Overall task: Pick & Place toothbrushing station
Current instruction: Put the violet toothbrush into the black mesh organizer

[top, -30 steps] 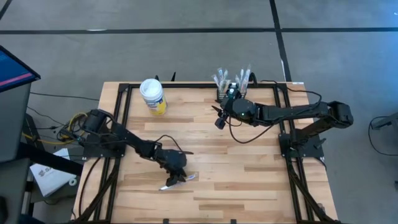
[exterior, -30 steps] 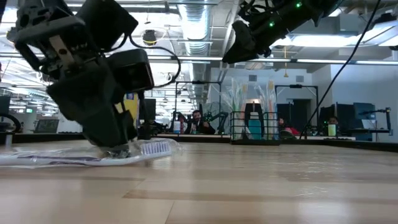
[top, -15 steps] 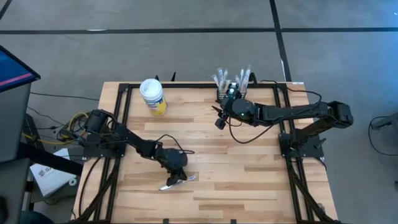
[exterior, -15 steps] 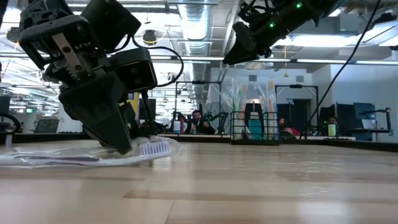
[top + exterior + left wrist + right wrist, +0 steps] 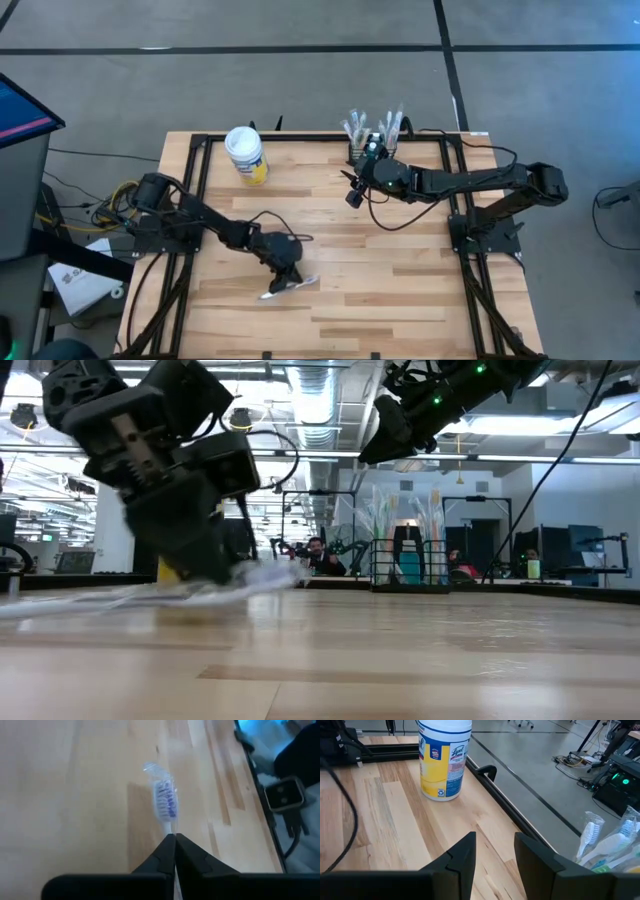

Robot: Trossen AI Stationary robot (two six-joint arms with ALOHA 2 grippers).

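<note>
- The wooden table (image 5: 400, 270) is made of pale butcher-block planks and framed by black rails; broad bare wood lies across its near right half.
- The left gripper (image 5: 291, 279) sits low over the near-middle planks, its dark fingers (image 5: 170, 851) pressed together on the neck of a clear-wrapped toothbrush (image 5: 165, 804), whose white-and-purple bristle head juts out beyond the tips.
- The toothbrushing station (image 5: 372, 140), a low black wire-mesh caddy bristling with wrapped brushes, stands at the far edge, well apart from the left gripper.
- The right gripper (image 5: 352, 189) hangs just in front of the caddy, above the table, its jaws partly apart and holding nothing.
- A white round tub (image 5: 246, 154) with a yellow label stands upright near the far left rail.
</note>
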